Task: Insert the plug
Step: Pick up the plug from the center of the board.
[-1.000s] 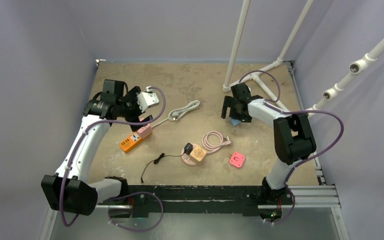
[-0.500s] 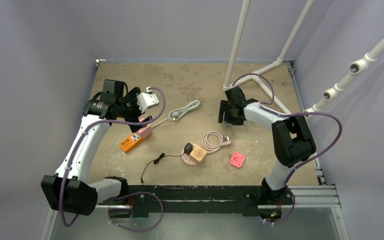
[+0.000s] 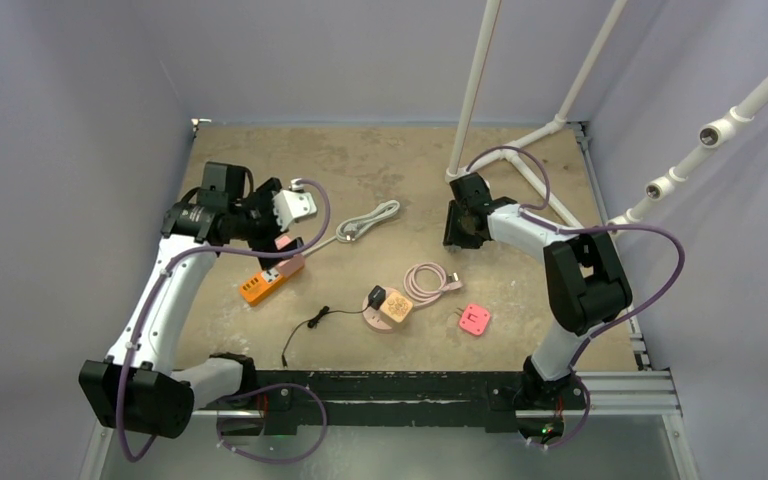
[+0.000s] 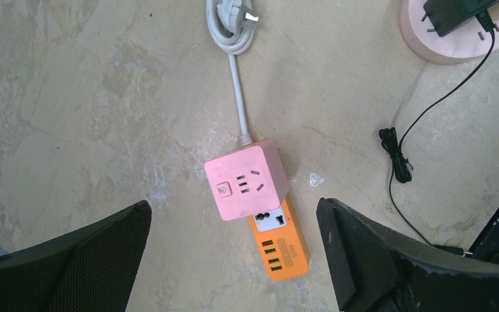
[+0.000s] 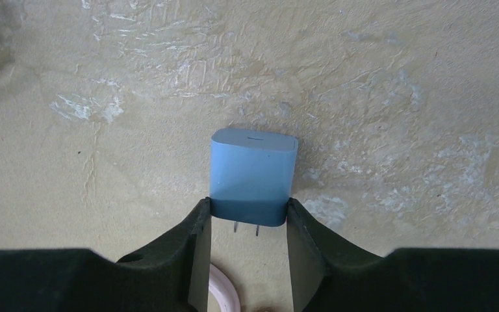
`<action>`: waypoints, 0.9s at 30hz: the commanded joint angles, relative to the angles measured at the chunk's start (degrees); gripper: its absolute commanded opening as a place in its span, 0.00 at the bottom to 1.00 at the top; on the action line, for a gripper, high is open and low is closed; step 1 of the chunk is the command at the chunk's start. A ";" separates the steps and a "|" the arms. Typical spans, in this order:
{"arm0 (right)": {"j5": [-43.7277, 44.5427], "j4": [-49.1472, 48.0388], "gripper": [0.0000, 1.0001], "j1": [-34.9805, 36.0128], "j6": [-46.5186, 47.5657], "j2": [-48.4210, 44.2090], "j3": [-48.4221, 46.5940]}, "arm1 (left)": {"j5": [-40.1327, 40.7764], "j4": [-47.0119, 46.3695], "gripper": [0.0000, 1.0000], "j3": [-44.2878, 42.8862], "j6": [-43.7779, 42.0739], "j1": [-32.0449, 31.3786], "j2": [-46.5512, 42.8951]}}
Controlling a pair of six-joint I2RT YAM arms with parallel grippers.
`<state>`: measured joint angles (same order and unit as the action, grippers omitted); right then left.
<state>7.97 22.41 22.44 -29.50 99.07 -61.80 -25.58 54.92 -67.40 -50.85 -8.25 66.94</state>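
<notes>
My left claw (image 4: pixel 232 203) hangs released, jaws wide, over the left side of the table (image 4: pixel 71 97), about halfway between the far and near edges. Straight below it sits a pink socket cube (image 4: pixel 247 182), face up, with a white cord (image 4: pixel 237 97) running from it toward the far edge. The cube overlaps one end of an orange strip (image 4: pixel 279 247). I cannot tell whether the two are joined.

Toward the near edge, around the middle, lie a pink puck (image 3: pixel 388 308) carrying a black adapter (image 3: pixel 376 297), a coiled pink cable (image 3: pixel 425 280) and a small red plug (image 3: pixel 474 319).

Right of centre, about midway between the far and near edges, the blue plug (image 5: pixel 253 169) lies flat on the table. My right claw (image 5: pixel 248 203) is clenched on it, one finger on each side of the body at the prong end. The two prongs point back between my fingers.

I judge it a small, light, stiff plastic block. Weight should be no trouble, but the smooth sides could let it twist or slip when pushed into a socket. The thin prongs look like the weak part, so I would grip the flat sides of the body and never the metal. A hold this near the prongs should steady the push, though my fingertips may crowd the socket face.
</notes>
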 commanded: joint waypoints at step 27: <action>2.80 -24.02 0.09 38.07 13.12 -25.43 -11.23 | -22.01 -35.23 0.99 -2.84 59.42 0.42 -17.09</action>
<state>1.34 3.70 56.62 -20.69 74.83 -74.02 -43.59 28.10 -65.58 -16.27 -8.25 50.63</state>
